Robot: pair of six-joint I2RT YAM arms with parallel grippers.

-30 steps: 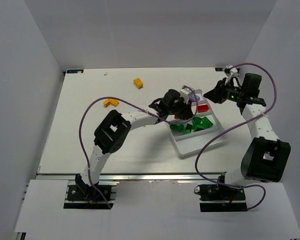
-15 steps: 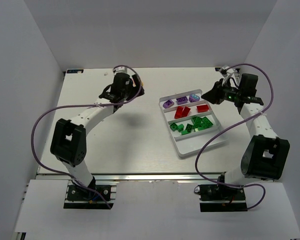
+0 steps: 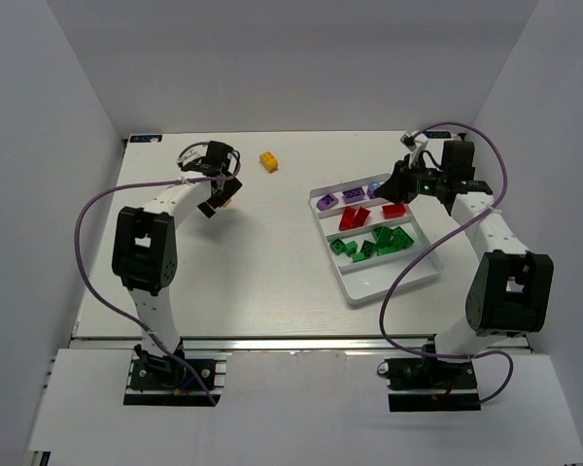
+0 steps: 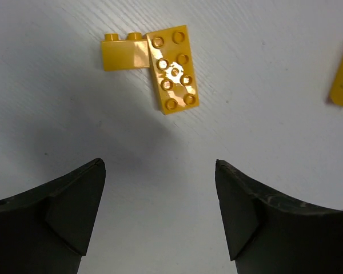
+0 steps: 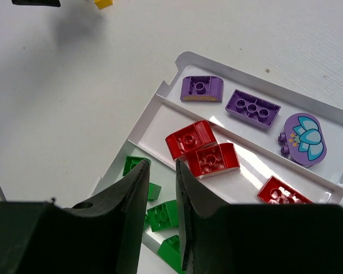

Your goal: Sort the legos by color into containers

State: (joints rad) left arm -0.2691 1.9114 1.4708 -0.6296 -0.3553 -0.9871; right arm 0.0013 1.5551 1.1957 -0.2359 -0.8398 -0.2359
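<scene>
My left gripper (image 3: 218, 190) hangs open over two yellow legos lying together on the table: a flat studded plate (image 4: 172, 68) and a small brick (image 4: 123, 54). Nothing is between its fingers (image 4: 159, 171). A third yellow lego (image 3: 269, 160) lies further right at the back. The white tray (image 3: 384, 283) holds the containers: purple legos (image 5: 252, 107) in the far one, red ones (image 5: 190, 138) beside it, then green ones (image 3: 374, 243); the nearest is bare. My right gripper (image 5: 162, 165) hovers over the right end of the tray's purple and red rows, jaws a narrow gap apart, holding nothing.
White walls close in the table on the left, back and right. A purple cable loops from each arm over the table. The tray's far corner (image 5: 180, 57) sits near the right arm's wrist.
The left arm swung from the tray to the far left over the yellow legos, and its jaws opened. The right gripper moved left, in over the tray.
</scene>
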